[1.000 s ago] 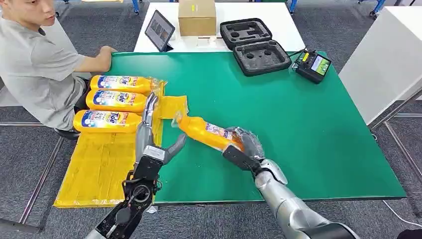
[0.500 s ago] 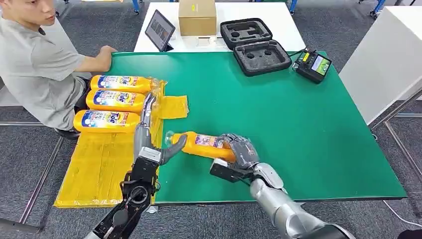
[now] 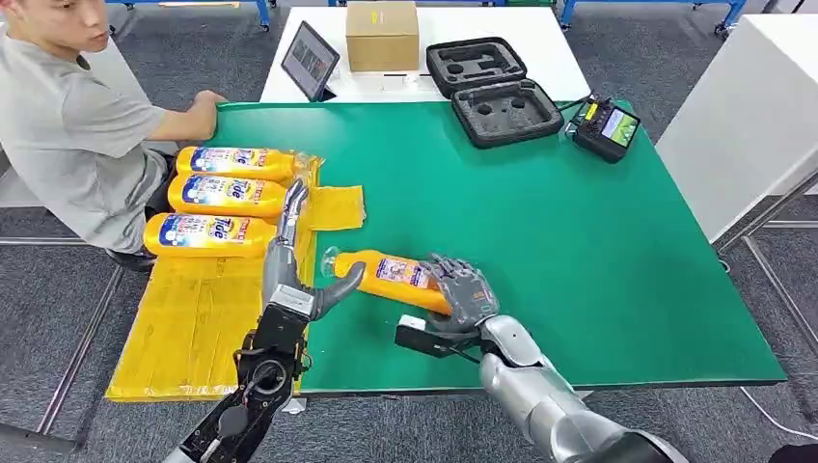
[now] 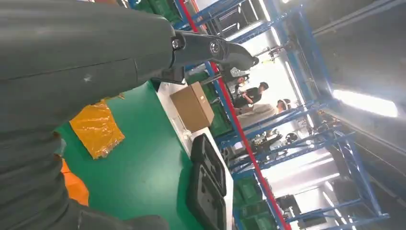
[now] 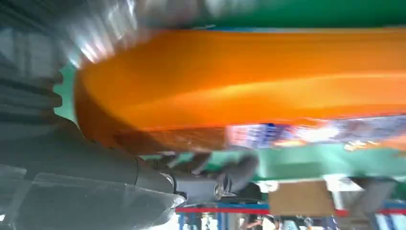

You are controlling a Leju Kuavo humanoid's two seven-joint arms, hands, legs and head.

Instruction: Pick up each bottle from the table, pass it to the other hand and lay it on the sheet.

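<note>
Head view: right hand point(image 3: 461, 289) has swung bottle point(image 3: 386, 271) leftward.

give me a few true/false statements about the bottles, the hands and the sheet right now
1. The right hand has let go of an orange bottle. True.
2. Three bottles lie on the yellow sheet. True.
3. The left hand grips the released bottle around its middle. False: its fingers are spread open, and only the thumb is near the bottle's cap end.
4. The released bottle stands upright on the table. False: it lies nearly level, cap end toward the left hand.
5. The black case at the far side is closed. False: it lies open, showing its foam inserts.
6. A person sits beside the sheet end of the table. True.
</note>
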